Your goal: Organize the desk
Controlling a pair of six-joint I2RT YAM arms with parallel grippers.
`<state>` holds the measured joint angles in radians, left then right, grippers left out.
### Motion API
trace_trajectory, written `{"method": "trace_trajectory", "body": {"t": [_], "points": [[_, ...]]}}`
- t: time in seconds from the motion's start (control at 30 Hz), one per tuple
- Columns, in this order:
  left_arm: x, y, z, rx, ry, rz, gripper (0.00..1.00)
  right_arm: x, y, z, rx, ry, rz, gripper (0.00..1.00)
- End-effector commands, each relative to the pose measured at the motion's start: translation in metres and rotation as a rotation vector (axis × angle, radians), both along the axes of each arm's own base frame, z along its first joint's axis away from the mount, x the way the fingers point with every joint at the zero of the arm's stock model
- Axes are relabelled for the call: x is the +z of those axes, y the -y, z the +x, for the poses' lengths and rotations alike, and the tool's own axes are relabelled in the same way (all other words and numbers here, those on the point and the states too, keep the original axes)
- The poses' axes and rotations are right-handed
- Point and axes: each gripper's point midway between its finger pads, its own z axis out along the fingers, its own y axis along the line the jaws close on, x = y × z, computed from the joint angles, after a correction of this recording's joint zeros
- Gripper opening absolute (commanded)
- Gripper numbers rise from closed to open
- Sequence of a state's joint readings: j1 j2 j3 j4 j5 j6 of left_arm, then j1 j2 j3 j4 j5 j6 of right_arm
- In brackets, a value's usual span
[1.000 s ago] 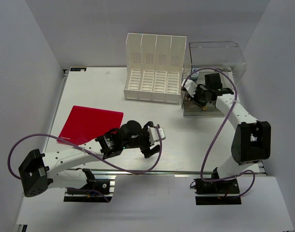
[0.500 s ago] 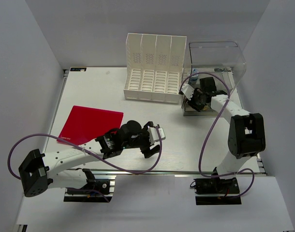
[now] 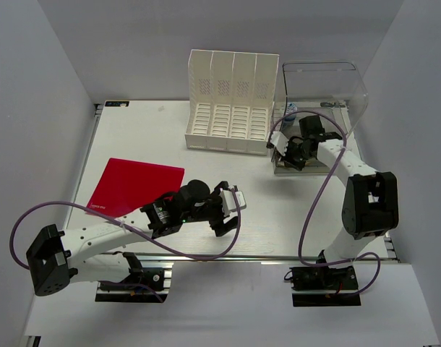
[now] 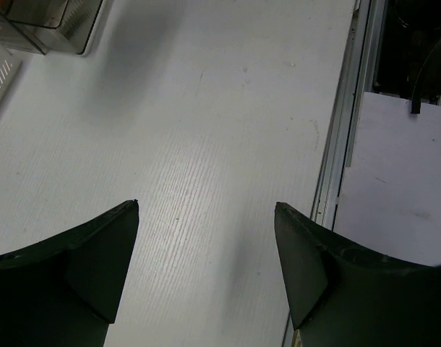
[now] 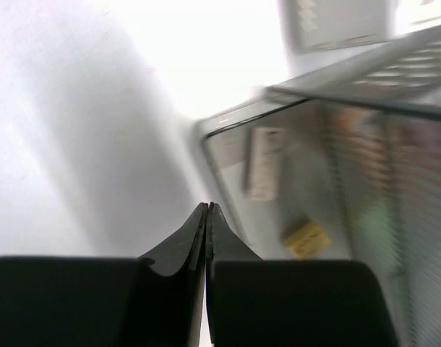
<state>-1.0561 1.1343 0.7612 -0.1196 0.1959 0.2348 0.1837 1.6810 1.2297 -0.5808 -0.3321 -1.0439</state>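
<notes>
Grey walls [image 3: 54, 87] close in a white desk [image 3: 141, 137] on three sides. The desk lies flat and fills most of the top view. Its long axis runs left to right, and a silvery rail [image 3: 278, 257] lines its near edge just ahead of the arm bases.

A white sorter [image 3: 231, 101] with four slots stands at the far edge, a little right of the middle, with its open side facing the arms. Just beside it, in the far right corner, stands a clear bin [image 3: 325, 87], also open toward the arms. A red folder [image 3: 137, 186] lies flat near the left edge. It is turned slightly off the desk's lines, and its near corner is hidden under the left arm.

The left arm reaches from the near left corner toward the middle of the near edge. The left gripper [image 3: 226, 210] points right, and its fingers stand wide apart with nothing between them. In its wrist view the left gripper [image 4: 206, 206] is over bare desk, with the rail on the right and a corner of the bin in the upper left.

The right arm stretches to the far right corner. The right gripper [image 3: 276, 147] is at the mouth of the bin, by the sorter's right end. In its wrist view the right gripper [image 5: 207, 206] has its tips pressed together and holds nothing. Beyond the tips, blurred, a pale strip [image 5: 262, 163] and a small yellow piece [image 5: 307, 238] lie on the bin floor.
</notes>
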Motion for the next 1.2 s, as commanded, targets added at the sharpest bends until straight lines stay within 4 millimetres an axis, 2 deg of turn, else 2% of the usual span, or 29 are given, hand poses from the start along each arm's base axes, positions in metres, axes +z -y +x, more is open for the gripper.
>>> {"method": "trace_trajectory", "body": {"t": [0.0,0.07,0.13,0.33,0.43,0.47,0.57,0.93,1.1,1.17], "points": [[0.024,0.005,-0.005,-0.026,0.009,-0.056,0.85,-0.018,0.004,-0.040,0.108,-0.127,-0.043,0.00],[0.024,0.006,-0.005,-0.031,0.008,-0.056,0.85,-0.034,0.018,-0.036,0.068,-0.097,-0.117,0.00],[0.025,0.006,-0.005,-0.032,0.010,-0.060,0.85,-0.037,0.027,-0.023,0.000,-0.021,-0.151,0.00],[0.023,0.007,-0.006,-0.036,0.004,-0.056,0.85,-0.037,0.053,0.016,-0.168,0.100,-0.262,0.00],[0.022,0.006,-0.006,-0.034,0.003,-0.053,0.85,-0.038,0.064,0.025,-0.240,0.144,-0.310,0.00],[0.023,0.006,-0.006,-0.033,0.006,-0.055,0.85,-0.033,0.062,0.035,-0.253,0.194,-0.299,0.00],[0.023,0.006,-0.005,-0.033,0.010,-0.057,0.85,-0.031,0.061,0.046,-0.281,0.253,-0.298,0.00],[0.024,0.005,-0.005,-0.031,0.010,-0.058,0.85,-0.035,0.060,0.069,-0.323,0.409,-0.345,0.00],[0.022,0.005,-0.005,-0.028,0.010,-0.053,0.85,-0.034,0.063,0.077,-0.349,0.470,-0.368,0.00],[0.022,0.006,-0.004,-0.027,0.011,-0.054,0.85,-0.027,0.061,0.083,-0.357,0.523,-0.360,0.00]]}}
